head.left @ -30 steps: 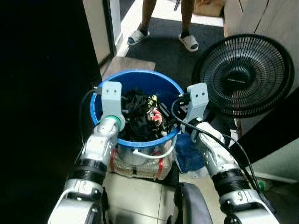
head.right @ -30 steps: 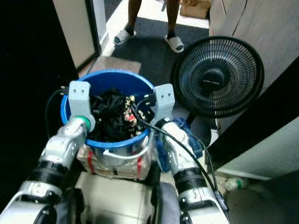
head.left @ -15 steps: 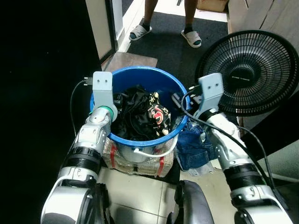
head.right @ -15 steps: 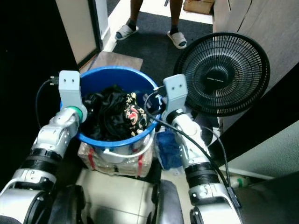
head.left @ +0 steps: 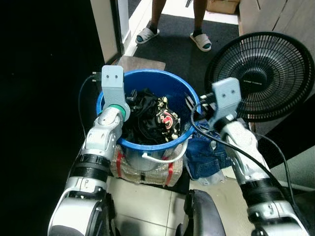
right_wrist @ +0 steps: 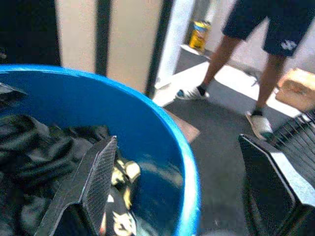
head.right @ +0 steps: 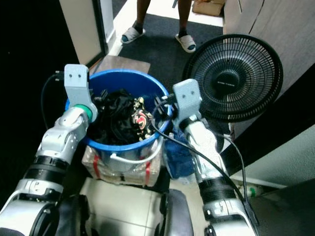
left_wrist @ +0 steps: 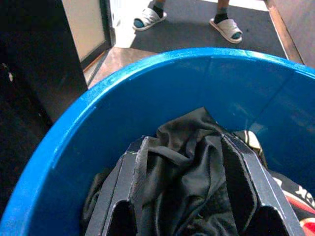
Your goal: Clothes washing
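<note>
Fingers of the left gripper (left_wrist: 184, 196) are spread apart and pushed into the dark clothes (head.left: 147, 120), with cloth seen between them but not yet pinched. The right gripper (right_wrist: 182, 182) is also held open, one finger inside and one outside the rim of the blue bucket (head.left: 167, 81). Most of the laundry is seen inside the bucket, and a blue denim piece (head.left: 204, 152) is lying on the floor beside it. The washing is judged to be at its beginning; a washing machine cannot be made out.
</note>
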Controlling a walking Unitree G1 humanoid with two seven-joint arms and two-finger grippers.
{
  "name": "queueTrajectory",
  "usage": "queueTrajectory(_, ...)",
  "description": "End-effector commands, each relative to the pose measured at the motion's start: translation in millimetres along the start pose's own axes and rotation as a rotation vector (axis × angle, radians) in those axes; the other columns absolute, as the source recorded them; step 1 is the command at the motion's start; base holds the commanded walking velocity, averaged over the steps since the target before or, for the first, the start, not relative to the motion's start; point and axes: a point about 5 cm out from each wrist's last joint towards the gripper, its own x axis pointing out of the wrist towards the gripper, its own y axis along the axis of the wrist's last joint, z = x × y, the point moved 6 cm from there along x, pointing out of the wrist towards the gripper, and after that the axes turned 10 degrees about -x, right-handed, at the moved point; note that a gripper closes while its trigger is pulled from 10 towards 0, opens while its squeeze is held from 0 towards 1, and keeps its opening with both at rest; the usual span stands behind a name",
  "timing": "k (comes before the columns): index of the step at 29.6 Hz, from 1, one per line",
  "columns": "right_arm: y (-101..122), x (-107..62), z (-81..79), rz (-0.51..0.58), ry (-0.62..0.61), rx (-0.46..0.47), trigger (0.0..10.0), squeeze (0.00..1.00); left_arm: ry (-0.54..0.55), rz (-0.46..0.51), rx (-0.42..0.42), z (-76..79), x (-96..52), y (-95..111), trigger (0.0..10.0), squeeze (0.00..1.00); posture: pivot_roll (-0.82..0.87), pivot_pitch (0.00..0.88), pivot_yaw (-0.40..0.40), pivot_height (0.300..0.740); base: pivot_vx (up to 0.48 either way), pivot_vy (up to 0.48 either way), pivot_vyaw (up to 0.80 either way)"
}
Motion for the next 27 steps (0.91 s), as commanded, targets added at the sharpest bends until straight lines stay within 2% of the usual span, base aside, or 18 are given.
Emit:
queueTrajectory(1,2,6.1,-11.7,0.001,0.055,-0.02,10.0,0.0,-0.007,-0.01,0.002,2.4,0.6,-3,10.0,0.0,0.01,0.229,0.024,0.565,0.0,0.0,0.0)
queueTrajectory(2,2,6.1,-11.7,0.001,0.055,-0.02,10.0,0.0,-0.007,-0.01,0.002,2.4,0.6,-3,10.0,0.0,0.01,0.229,0.024,0.565,0.0,0.0,0.0)
queueTrajectory(5,11,24.3,-35.1,-0.009,0.187,0.003,10.0,0.0,-0.002,-0.008,-0.005,1.5,-2.8,-3,10.0,0.0,0.02,0.234,-0.004,0.565,0.0,0.0,0.0)
queueTrajectory(7,12,28.1,-42.3,-0.017,0.219,0.017,10.0,0.0,0.002,-0.007,-0.007,0.3,-4.1,-4,10.0,0.0,0.02,0.235,-0.007,0.565,0.0,0.0,0.0)
queueTrajectory(9,12,28.1,-42.3,-0.017,0.219,0.017,10.0,0.0,0.002,-0.007,-0.007,0.3,-4.1,-4,10.0,0.0,0.02,0.235,-0.007,0.565,0.0,0.0,0.0)
queueTrajectory(10,9,30.6,-54.5,-0.042,0.275,0.046,10.0,0.0,0.01,-0.008,-0.01,-2.1,-5.9,-5,10.0,0.0,0.04,0.242,-0.018,0.565,0.0,0.0,0.0)
queueTrajectory(12,9,30.6,-54.5,-0.042,0.275,0.046,10.0,0.0,0.01,-0.008,-0.01,-2.1,-5.9,-5,10.0,0.0,0.04,0.242,-0.018,0.565,0.0,0.0,0.0)
queueTrajectory(13,-7,27.6,-79.0,-0.133,0.391,0.057,10.0,0.0,0.025,-0.012,-0.012,-6.8,-9.2,-8,10.0,0.0,0.06,0.255,-0.041,0.565,0.0,0.0,0.0)
queueTrajectory(15,-7,27.6,-79.0,-0.133,0.391,0.057,10.0,0.0,0.025,-0.012,-0.012,-6.8,-9.2,-8,10.0,0.0,0.06,0.255,-0.041,0.565,0.0,0.0,0.0)
queueTrajectory(16,-22,20.2,-97.2,-0.219,0.488,0.065,10.0,0.0,0.041,-0.018,-0.012,-11.1,-12.7,-11,10.0,0.0,0.05,0.262,-0.057,0.565,0.0,0.0,0.0)
queueTrajectory(17,-22,20.2,-97.2,-0.219,0.488,0.065,10.0,0.0,0.041,-0.018,-0.012,-11.1,-12.7,-11,10.0,0.0,0.05,0.262,-0.057,0.565,0.0,0.0,0.0)
queueTrajectory(18,-40,8.9,-109.1,-0.316,0.569,0.096,10.0,0.0,0.057,-0.024,-0.015,-15.9,-15.7,-15,10.0,0.0,0.05,0.268,-0.061,0.565,0.0,0.0,0.0)
queueTrajectory(19,-40,8.9,-109.1,-0.316,0.569,0.096,10.0,0.0,0.057,-0.024,-0.015,-15.9,-15.7,-15,10.0,0.0,0.05,0.268,-0.061,0.565,0.0,0.0,0.0)
queueTrajectory(20,-59,-6.3,-118.0,-0.414,0.63,0.159,10.0,0.0,0.066,-0.029,-0.018,-18.1,-17.6,-18,10.0,0.0,0.04,0.278,-0.06,0.565,0.0,0.0,0.0)
queueTrajectory(21,-59,-6.3,-118.0,-0.414,0.63,0.159,10.0,0.0,0.066,-0.029,-0.018,-18.1,-17.6,-18,10.0,0.0,0.04,0.278,-0.06,0.565,0.0,0.0,0.0)
queueTrajectory(23,-81,-27.6,-128.6,-0.519,0.697,0.253,10.0,0.0,0.068,-0.036,-0.021,-18.0,-18.4,-21,10.0,0.0,0.04,0.284,-0.056,0.565,0.0,0.0,0.0)
queueTrajectory(25,-81,-27.6,-128.6,-0.519,0.697,0.253,10.0,0.0,0.068,-0.036,-0.021,-18.0,-18.4,-21,10.0,0.0,0.04,0.284,-0.056,0.565,0.0,0.0,0.0)
queueTrajectory(27,-88,-35.7,-134.4,-0.551,0.722,0.271,10.0,0.0,0.064,-0.04,-0.022,-16.3,-18.2,-22,10.0,0.0,0.04,0.288,-0.055,0.565,0.0,0.0,0.0)
